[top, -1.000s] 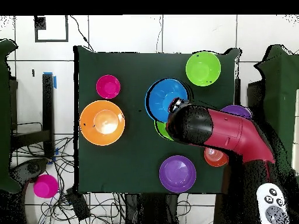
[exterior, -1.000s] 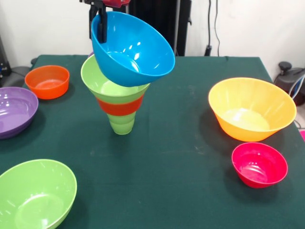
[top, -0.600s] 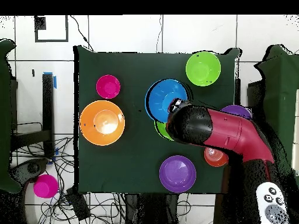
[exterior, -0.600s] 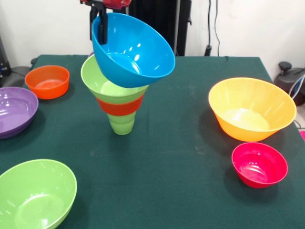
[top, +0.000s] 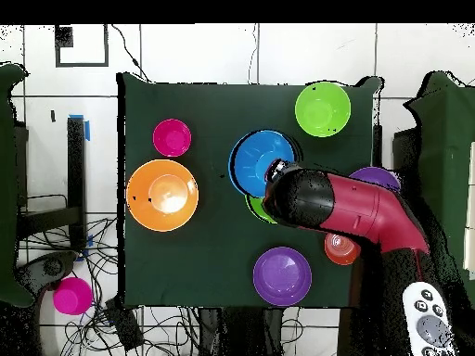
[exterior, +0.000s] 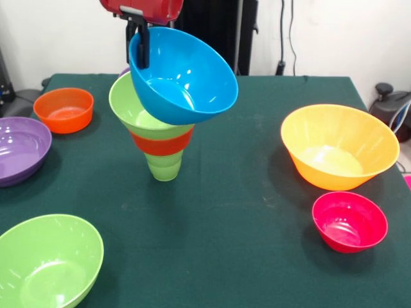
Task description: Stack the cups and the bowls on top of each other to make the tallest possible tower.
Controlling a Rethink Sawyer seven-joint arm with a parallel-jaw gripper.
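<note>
The tower stands mid-table: a slim light-green cup (exterior: 164, 168) at the base, an orange-red bowl (exterior: 162, 143) around it, and a lime-green bowl (exterior: 126, 102) flaring on top. A blue bowl (exterior: 186, 74) hangs tilted over the lime-green bowl's mouth, its opening facing right and toward the camera. My gripper (exterior: 139, 43) is shut on the blue bowl's upper left rim. I cannot tell whether the blue bowl's underside touches the green rim. From overhead the blue bowl (top: 260, 159) shows beside the arm (top: 339, 209), which hides most of the tower.
Loose bowls ring the tower: small orange-red (exterior: 64, 109), purple (exterior: 19, 149), lime-green (exterior: 48, 263), large orange (exterior: 339, 146), pink-red (exterior: 350, 221). Overhead also shows a purple bowl (top: 282, 275) and another purple one (top: 380, 174) partly under the arm.
My gripper has come down and slightly right with the blue bowl, bringing it lower over the tower's green bowl. The other bowls have not moved.
</note>
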